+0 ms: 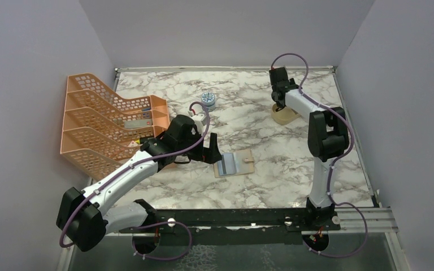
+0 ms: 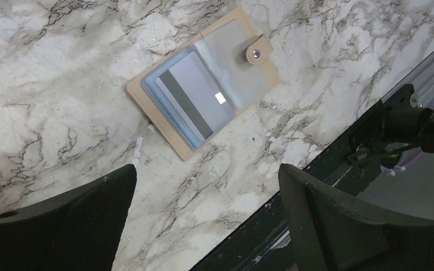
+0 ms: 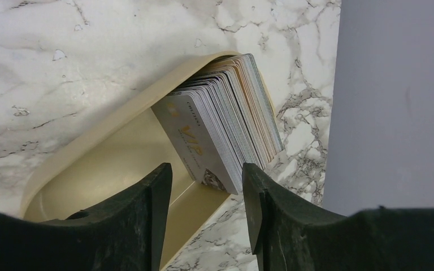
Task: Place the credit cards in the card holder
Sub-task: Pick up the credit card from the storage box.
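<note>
The card holder (image 2: 247, 79) lies open on the marble table (image 2: 51, 84), tan snap tab at its far edge. A silvery credit card (image 2: 195, 99) with a dark stripe lies on its pale blue pockets. My left gripper (image 2: 207, 172) hangs open above the table just short of the holder, empty. In the top view it (image 1: 211, 149) sits left of the holder (image 1: 243, 165). A stack of several credit cards (image 3: 226, 124) stands on edge in a beige dish (image 3: 118, 164). My right gripper (image 3: 206, 175) is open just above the stack's lower corner, holding nothing.
An orange mesh file rack (image 1: 104, 121) stands at the left. A small round light blue and white object (image 1: 208, 99) sits behind the left arm. The beige dish (image 1: 285, 117) is close to the right wall (image 3: 395, 101). The table's dark front rail (image 2: 294, 192) runs near the holder.
</note>
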Robot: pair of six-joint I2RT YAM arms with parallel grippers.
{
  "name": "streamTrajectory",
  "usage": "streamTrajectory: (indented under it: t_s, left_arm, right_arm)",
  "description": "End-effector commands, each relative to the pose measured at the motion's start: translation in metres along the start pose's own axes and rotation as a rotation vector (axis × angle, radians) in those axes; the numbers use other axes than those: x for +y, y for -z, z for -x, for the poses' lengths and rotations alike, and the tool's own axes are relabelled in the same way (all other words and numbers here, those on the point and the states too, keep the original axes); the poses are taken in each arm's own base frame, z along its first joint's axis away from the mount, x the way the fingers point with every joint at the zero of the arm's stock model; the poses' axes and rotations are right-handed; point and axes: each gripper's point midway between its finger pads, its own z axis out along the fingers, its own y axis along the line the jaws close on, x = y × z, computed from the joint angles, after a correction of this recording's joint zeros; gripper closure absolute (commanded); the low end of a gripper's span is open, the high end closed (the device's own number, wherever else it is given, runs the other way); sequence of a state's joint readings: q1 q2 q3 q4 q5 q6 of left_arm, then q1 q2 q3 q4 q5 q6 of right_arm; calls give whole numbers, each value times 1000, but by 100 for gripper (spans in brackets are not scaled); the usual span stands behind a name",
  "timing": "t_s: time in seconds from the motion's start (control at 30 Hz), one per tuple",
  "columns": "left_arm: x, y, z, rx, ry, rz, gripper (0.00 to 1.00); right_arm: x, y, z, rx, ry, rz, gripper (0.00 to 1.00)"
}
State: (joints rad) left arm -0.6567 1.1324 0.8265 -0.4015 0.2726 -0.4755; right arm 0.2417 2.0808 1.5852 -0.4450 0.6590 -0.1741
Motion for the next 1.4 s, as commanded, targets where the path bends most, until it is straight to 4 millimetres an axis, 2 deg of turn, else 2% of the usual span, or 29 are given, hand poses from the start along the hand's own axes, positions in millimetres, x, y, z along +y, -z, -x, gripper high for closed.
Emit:
streamTrajectory:
  t_s: [0.0, 0.2, 0.63, 0.9, 1.13, 1.27, 1.37]
  left_arm:
    - [-5, 11, 8, -36, -32, -15, 1]
    - [-4, 13, 10, -37, -26, -25, 1]
    - [0, 16, 15, -51, -12, -26, 1]
    - [4, 17, 17, -56, 4, -25, 1]
    - [5, 17, 19, -61, 14, -31, 1]
    - [5, 18, 19, -63, 15, -34, 1]
    - [5, 19, 21, -71, 17, -32, 1]
  right_arm:
    - [-15, -10, 10, -12, 4, -64, 50]
    - [-23, -18, 4, 15, 27, -112, 50]
    - [-19, -26, 3, 24, 44, -103, 50]
    - [-24, -26, 5, 25, 48, -123, 54]
    - [-21, -27, 3, 27, 55, -103, 57]
    - [-11, -28, -1, 36, 71, -52, 52]
    - [-12, -33, -8, 60, 83, -72, 51]
